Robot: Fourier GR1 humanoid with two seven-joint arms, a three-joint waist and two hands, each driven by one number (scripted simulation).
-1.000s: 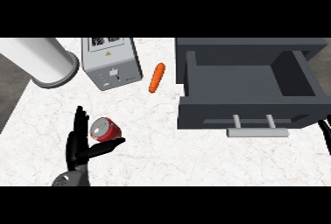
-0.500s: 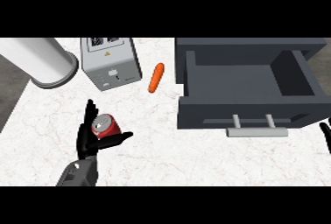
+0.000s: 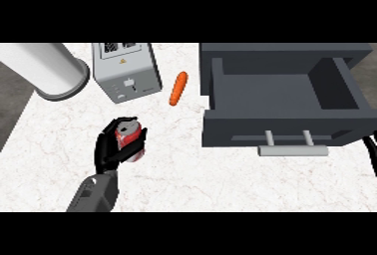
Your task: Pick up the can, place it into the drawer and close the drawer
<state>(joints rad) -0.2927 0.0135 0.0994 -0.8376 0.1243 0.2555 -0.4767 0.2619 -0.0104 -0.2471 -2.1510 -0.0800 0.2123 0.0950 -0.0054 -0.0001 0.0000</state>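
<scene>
The fingers [image 3: 105,145] of the left hand [image 3: 113,157] curl round the red can [image 3: 130,138] at the counter's left, its silver top showing above them. The open drawer [image 3: 280,94] lies well apart to the right and slightly farther back. The can must therefore travel rightward over the drawer's left wall, a carry that falls to this nearer hand.

Left hand [image 3: 110,150] curled round red can [image 3: 129,136]; the can's silver top shows above the fingers. Orange carrot [image 3: 177,88] beyond the hand and to its right, near. Grey box [image 3: 125,72] straight beyond the hand. White cylinder [image 3: 46,69] beyond, to its left. Open drawer [image 3: 283,130] well apart on the hand's right, handle [image 3: 293,149] on its front. Right hand [image 3: 369,155]: only a dark sliver at the right edge.
</scene>
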